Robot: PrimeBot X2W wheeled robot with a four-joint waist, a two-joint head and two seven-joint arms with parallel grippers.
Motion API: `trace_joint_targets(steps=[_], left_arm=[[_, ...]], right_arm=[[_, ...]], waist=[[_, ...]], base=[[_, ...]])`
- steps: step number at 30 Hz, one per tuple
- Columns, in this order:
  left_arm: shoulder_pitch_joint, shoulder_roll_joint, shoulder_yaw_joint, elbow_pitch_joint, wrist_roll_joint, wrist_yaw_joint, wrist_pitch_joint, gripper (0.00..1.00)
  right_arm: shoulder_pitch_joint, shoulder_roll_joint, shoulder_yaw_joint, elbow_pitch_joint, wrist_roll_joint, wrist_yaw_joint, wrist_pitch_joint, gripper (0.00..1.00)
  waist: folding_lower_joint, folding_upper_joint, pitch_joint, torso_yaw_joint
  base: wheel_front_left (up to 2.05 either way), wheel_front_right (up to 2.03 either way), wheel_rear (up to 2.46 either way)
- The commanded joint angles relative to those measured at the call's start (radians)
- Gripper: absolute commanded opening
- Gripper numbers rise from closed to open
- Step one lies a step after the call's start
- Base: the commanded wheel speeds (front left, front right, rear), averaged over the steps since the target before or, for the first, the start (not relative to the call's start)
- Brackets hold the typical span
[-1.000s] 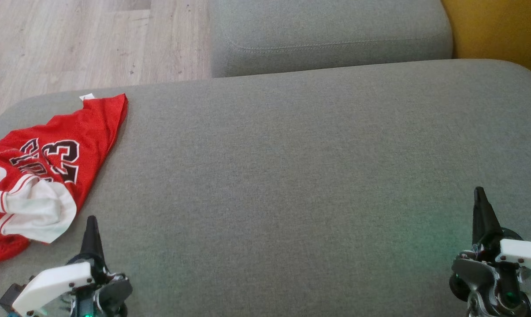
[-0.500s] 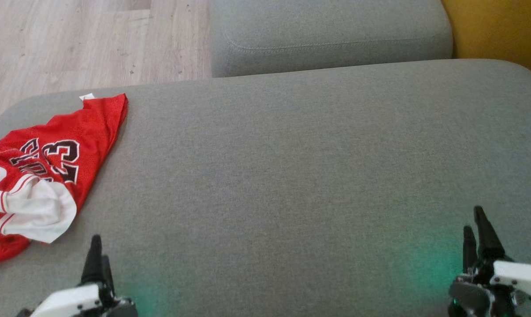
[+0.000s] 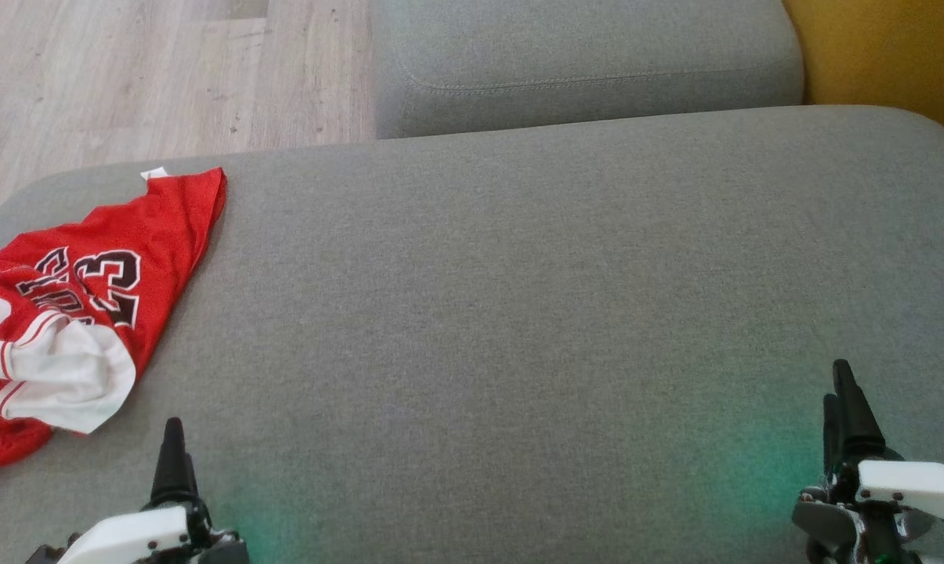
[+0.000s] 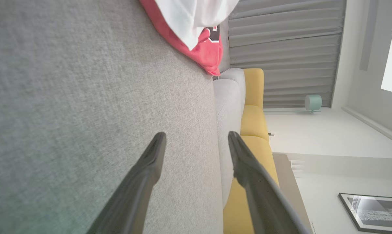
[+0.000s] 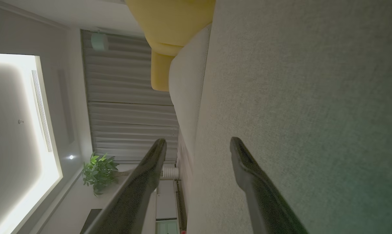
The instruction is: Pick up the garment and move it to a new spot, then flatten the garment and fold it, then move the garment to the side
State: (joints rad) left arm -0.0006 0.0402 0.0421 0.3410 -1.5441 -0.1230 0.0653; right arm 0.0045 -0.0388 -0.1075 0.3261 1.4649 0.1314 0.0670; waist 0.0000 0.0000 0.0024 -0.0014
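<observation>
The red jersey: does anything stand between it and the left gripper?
Nothing visible does. The red jersey lies crumpled at the left end of the cushion. The left gripper, open, is apart from it, with bare grey fabric between them.

The left gripper (image 4: 196, 135) hangs with its fingers spread above the grey cushion (image 4: 69, 97), the red garment (image 4: 209, 53) lying further along.

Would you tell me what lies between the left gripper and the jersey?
In the head view, just bare grey cushion separates left gripper from jersey.
</observation>
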Motion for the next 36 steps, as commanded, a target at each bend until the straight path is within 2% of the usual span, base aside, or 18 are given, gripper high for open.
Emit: trace_joint_targets(steps=[1, 13, 36], left_arm=[[-0.042, 0.004, 0.001, -0.037, 0.017, -0.001, -0.011, 1.00], [-0.042, 0.005, -0.014, -0.052, 0.166, 0.000, -0.046, 1.00], [-0.048, 0.032, -0.059, -0.035, 0.537, -0.001, -0.114, 1.00]], right_arm=[[-0.039, -0.002, 0.005, -0.040, -0.021, 0.000, -0.011, 1.00], [-0.039, -0.005, 0.050, -0.081, -0.221, 0.000, -0.047, 1.00], [-0.065, -0.023, 0.144, -0.080, -0.580, 0.000, -0.114, 1.00]], waist=[[0.0000, 0.0000, 0.000, 0.000], [0.0000, 0.0000, -0.003, 0.001], [0.0000, 0.0000, -0.009, 0.001]], base=[[0.00, 0.00, 0.00], [0.00, 0.00, 0.00], [0.00, 0.00, 0.00]])
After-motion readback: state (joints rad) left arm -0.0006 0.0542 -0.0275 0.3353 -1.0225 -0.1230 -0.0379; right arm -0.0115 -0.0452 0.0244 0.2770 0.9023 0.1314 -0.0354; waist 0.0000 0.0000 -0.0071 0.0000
